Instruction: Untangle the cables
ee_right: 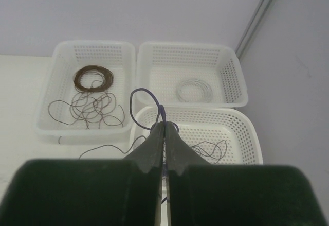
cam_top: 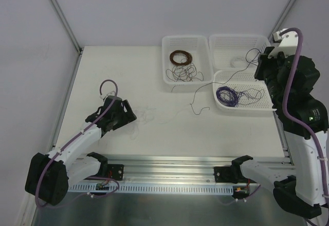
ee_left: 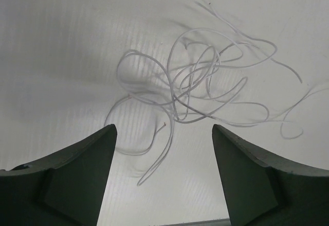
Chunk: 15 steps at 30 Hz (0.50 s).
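Right gripper [ee_right: 163,126] tight on purple cable [ee_right: 131,98] above white baskets [ee_right: 92,51] (left gripper [ee_left: 163,131] wide over white wires [ee_left: 175,100])

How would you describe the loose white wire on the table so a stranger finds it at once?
Start at the left gripper, over the left half of the table. Right in front of its open jaws lies the white wire, a loose scribble. Alone among the wires, it lies wholly clear of the three baskets.

Left arm [cam_top: 77,148] and right arm [cam_top: 308,177]: white links are joined by black housings; a purple harness [cam_top: 284,89] is routed along each. The left hand [ee_left: 163,133] is tipped with dark green wedge fingers [ee_left: 77,179].
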### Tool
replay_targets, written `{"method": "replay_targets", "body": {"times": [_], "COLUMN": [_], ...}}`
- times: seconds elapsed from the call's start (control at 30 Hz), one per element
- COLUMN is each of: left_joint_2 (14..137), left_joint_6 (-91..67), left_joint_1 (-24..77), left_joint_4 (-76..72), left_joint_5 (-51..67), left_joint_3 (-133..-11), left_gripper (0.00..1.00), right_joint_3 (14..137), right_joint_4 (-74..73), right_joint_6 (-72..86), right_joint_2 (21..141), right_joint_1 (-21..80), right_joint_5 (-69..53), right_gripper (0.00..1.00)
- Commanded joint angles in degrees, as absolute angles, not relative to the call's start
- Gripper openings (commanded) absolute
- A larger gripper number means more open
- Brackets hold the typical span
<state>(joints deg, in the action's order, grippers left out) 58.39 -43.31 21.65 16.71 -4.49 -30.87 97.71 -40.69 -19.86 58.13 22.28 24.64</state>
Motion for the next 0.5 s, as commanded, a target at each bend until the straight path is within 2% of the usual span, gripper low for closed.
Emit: {"method": "replay_targets", "body": {"times": [0.0, 0.07, 0.23, 0.47], "left_joint_2": [57.1, 55.9, 54.7, 59.7], "left_joint_6": [-40.9, -40.0, -32.2, -15.0], "left_joint_1": [21.3, 21.4, 23.7, 36.7], "left_joint_4": [18.2, 18.1, 17.6, 14.6], "left_joint_5": [-2.9, -0.7, 8.3, 5.7], "left_joint_3": [-33.3, -34.3, -39.9, -47.4], "left_gripper": [0.77, 0.79, 0.93, 0.95], "right_joint_3": [101.5, 101.0, 97.0, 90.4], "right_joint_4": [-40.2, -40.2, -40.6, -38.2], "right_joint_6": [-15.7, -14.2, -11.8, -8.9], "right_joint_2": [57.8, 57.7, 58.2, 55.9], "right_joint_1": [20.6, 20.6, 20.5, 20.5], "right_joint_5": [14.9, 9.2, 0.9, -6.4], "right_gripper": [0.01, 0.01, 0.01, 0.01]}}
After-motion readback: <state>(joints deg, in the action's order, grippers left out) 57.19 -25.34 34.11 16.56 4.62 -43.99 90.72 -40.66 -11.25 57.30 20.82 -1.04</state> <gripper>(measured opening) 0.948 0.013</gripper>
